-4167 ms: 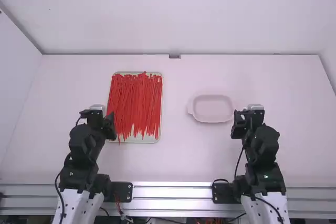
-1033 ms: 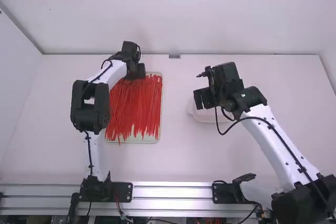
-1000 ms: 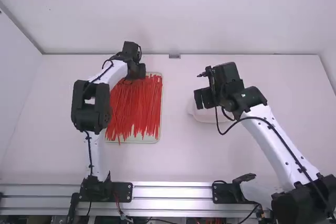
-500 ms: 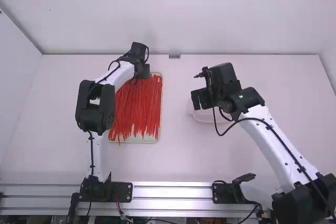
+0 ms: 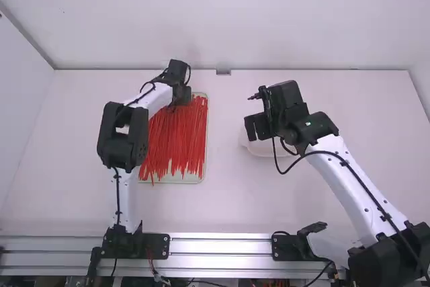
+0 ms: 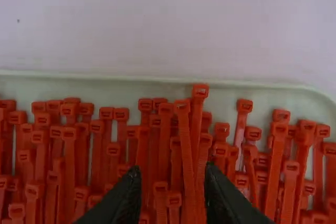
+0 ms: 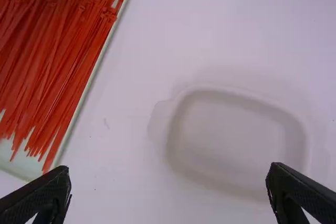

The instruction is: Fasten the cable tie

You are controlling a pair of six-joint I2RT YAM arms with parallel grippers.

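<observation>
A heap of red cable ties lies lengthwise on a pale green tray. My left gripper is low over the tray's far end. In the left wrist view it is open, its two fingers straddling the square heads of several ties near the tray's rim. My right gripper hovers above the left end of a white dish. Its fingers stand wide apart and hold nothing, with the empty dish below them.
The tray of ties lies left of the dish, with a strip of bare white table between them. The table's back wall runs just beyond the tray's far end. Bare table surrounds the tray and the dish.
Both arms have unfolded from near their bases and reached out. In the last second my left gripper slid right along the tray's far end, and the right gripper edged slightly left.
</observation>
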